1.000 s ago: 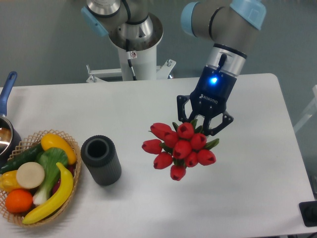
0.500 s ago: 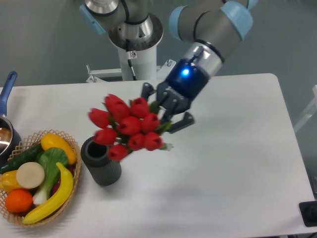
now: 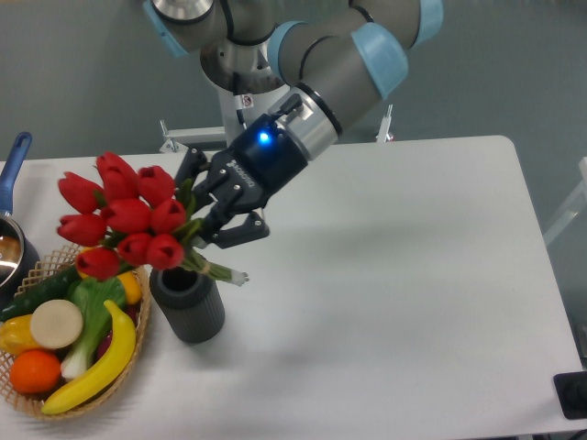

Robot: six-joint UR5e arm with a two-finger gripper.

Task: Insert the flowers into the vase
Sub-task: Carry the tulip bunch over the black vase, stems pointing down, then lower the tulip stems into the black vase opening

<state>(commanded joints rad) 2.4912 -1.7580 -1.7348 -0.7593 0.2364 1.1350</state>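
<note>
The flowers (image 3: pixel 121 216), a bunch of red tulip buds on green stems, hang tilted in the air at the left, buds pointing left and stem ends (image 3: pixel 223 271) pointing lower right. My gripper (image 3: pixel 209 217) is shut on the stems just behind the buds. The dark grey ribbed vase (image 3: pixel 189 304) stands upright on the table directly below the bunch. The lowest buds partly cover its mouth. The stem ends lie just above and right of the vase's rim, outside it.
A woven basket (image 3: pixel 50 260) full of toy fruit and vegetables sits at the left, touching close to the vase. A pot with a blue handle (image 3: pixel 13 170) is at the far left edge. The arm's base (image 3: pixel 248 82) stands behind the table.
The gripper has carried the flowers from the table's middle right leftward to above the vase, and has turned the bunch so the buds point left.
</note>
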